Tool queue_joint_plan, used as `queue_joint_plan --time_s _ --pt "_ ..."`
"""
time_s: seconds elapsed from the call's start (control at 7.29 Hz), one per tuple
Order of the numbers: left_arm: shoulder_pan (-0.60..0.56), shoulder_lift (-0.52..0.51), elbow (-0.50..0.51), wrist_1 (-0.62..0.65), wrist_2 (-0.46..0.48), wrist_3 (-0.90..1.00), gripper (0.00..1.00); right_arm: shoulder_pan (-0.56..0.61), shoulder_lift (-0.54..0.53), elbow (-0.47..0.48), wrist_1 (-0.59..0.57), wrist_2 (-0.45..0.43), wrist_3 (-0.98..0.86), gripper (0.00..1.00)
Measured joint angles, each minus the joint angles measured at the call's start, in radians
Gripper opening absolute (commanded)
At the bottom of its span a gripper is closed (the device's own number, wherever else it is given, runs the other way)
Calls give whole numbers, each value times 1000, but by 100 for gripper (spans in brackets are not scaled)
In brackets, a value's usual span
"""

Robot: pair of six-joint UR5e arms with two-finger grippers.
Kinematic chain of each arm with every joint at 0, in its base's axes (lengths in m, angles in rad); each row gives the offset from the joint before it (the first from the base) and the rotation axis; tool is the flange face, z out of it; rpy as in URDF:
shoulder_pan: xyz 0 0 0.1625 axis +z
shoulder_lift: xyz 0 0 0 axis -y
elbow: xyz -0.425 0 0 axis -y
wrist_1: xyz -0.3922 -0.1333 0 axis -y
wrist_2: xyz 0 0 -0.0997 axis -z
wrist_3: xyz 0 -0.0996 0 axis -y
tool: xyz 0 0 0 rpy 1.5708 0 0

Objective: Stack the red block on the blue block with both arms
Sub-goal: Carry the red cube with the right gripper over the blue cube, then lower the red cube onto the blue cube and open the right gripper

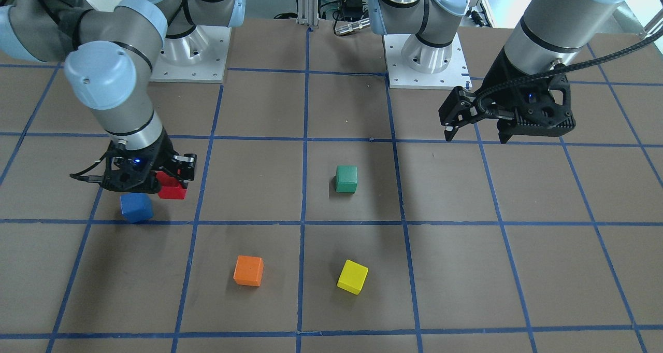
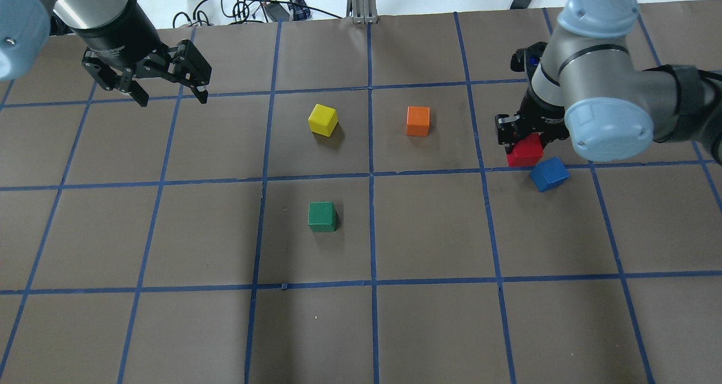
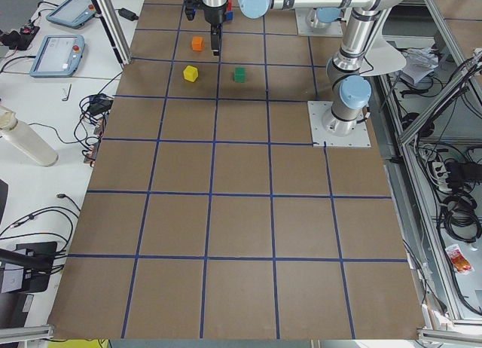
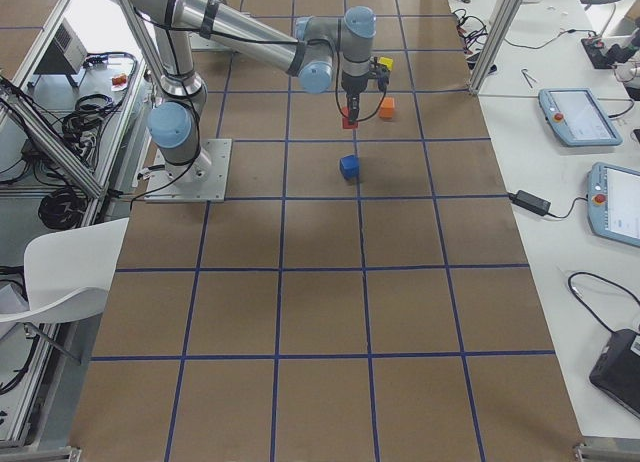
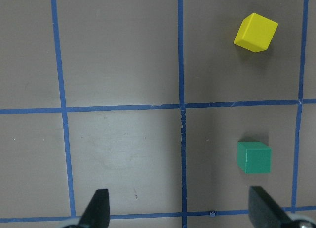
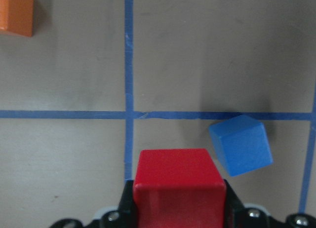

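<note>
Red block clamped in right gripper; blue block at its 2 o'clock, apart. Left gripper spread wide, empty.

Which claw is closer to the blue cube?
Right. The right gripper, shut on the red block, is just beside the blue block; the open left gripper is far across the table.

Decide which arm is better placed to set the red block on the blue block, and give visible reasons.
Right. The right end effector grips the red block close beside the blue block. The left end effector hangs open and empty, far from both blocks.
</note>
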Motion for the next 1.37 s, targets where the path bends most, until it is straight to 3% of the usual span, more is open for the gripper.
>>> queue_joint_plan --time_s 0.55,1.37 --pt "-1 6 -14 3 -1 0 100 -101 17 65 -55 -10 -306 26" --pt "-1 15 -27 1 0 1 100 -116 58 77 -114 -15 -368 26"
